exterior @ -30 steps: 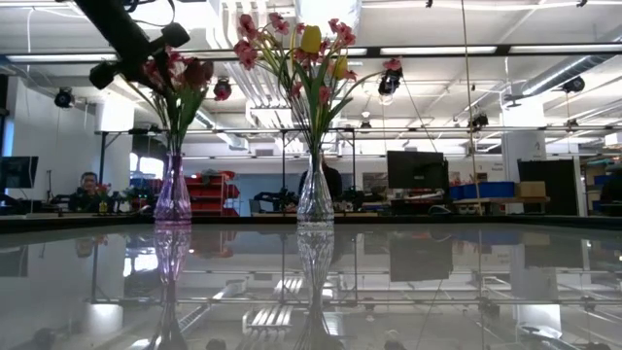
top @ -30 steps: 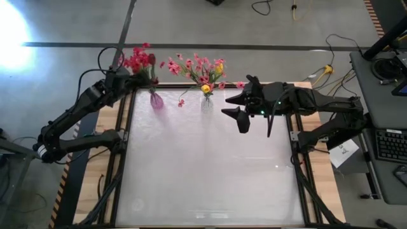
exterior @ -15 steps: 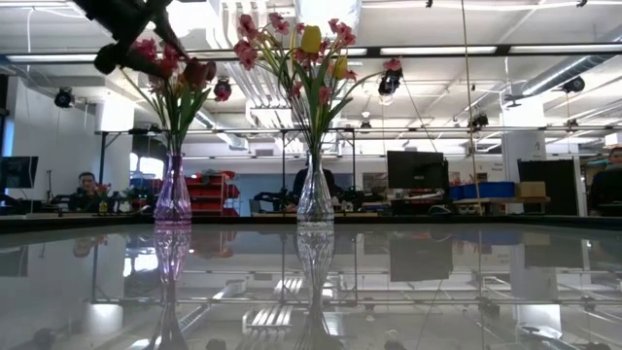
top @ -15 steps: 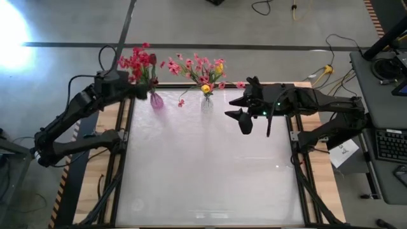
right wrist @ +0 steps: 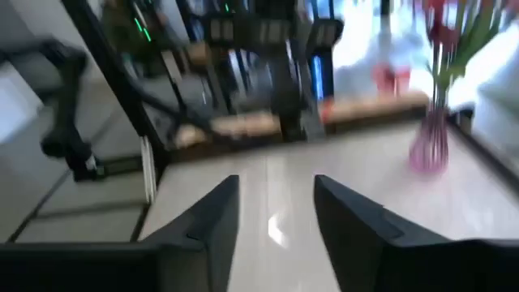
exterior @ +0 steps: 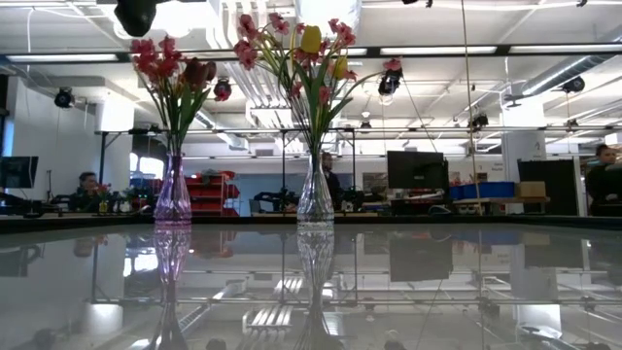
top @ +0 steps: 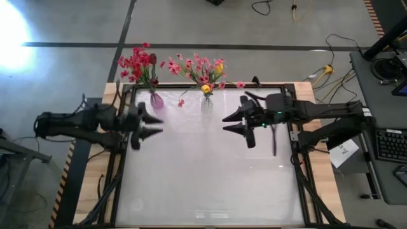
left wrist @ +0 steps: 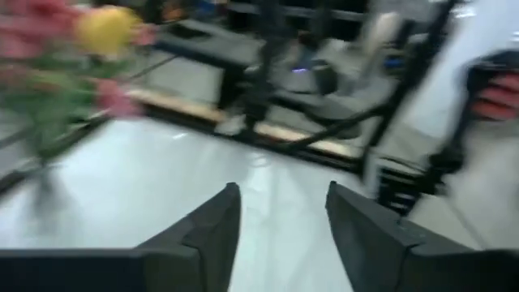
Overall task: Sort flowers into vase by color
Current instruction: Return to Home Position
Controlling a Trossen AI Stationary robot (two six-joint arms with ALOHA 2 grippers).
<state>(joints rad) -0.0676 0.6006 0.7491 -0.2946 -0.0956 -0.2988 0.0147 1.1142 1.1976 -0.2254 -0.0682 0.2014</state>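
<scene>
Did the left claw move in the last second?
Yes. The left gripper has swung away from the red flowers, back past the purple vase, out over the table.

Bright, even light from overhead on the glossy white table [top: 203,172], barely a shadow on it. Hot white glare burns out the floor [top: 70,28] at the high view's upper left. Down low, ceiling strips [exterior: 437,51] backlight the flowers [exterior: 311,41], and the tabletop mirrors the clear vase [exterior: 315,194] and purple vase [exterior: 173,194]. Both wrist views are streaked and soft.
</scene>
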